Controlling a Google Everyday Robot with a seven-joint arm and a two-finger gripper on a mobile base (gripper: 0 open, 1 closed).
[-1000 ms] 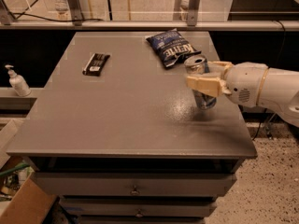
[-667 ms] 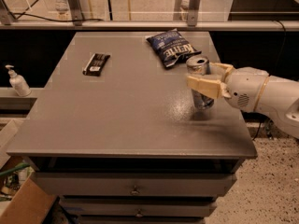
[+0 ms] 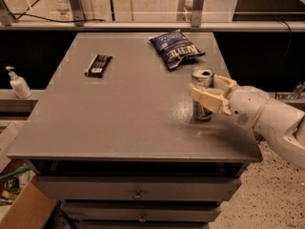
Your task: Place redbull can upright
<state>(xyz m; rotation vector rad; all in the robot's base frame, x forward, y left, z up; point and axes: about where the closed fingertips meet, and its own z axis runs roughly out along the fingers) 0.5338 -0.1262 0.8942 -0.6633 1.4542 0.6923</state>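
Entry: redbull can (image 3: 202, 75), upright near the right edge of the table (image 3: 119, 128), middle band hidden behind the gripper (image 3: 205, 86); markings unreadable. Robot arm (image 3: 271, 120): cut off by right edge. Chip bag (image 3: 177, 49): lettering blurred. Dark flat packet (image 3: 98, 65) (label too small to read). Cardboard box (image 3: 26, 209): cropped at lower left corner.

On desk (image 3: 119, 128), right side, toward front: redbull can (image 3: 202, 76), upright. Claw (image 3: 205, 86) at the can, reaching in over the right edge. Behind the can, near far edge: chip bag (image 3: 177, 48). Left of the bag, well apart: snack bar (image 3: 98, 65). Off the desk, on left ledge: pump bottle (image 3: 19, 84). Beneath the desk top: drawers (image 3: 138, 193).
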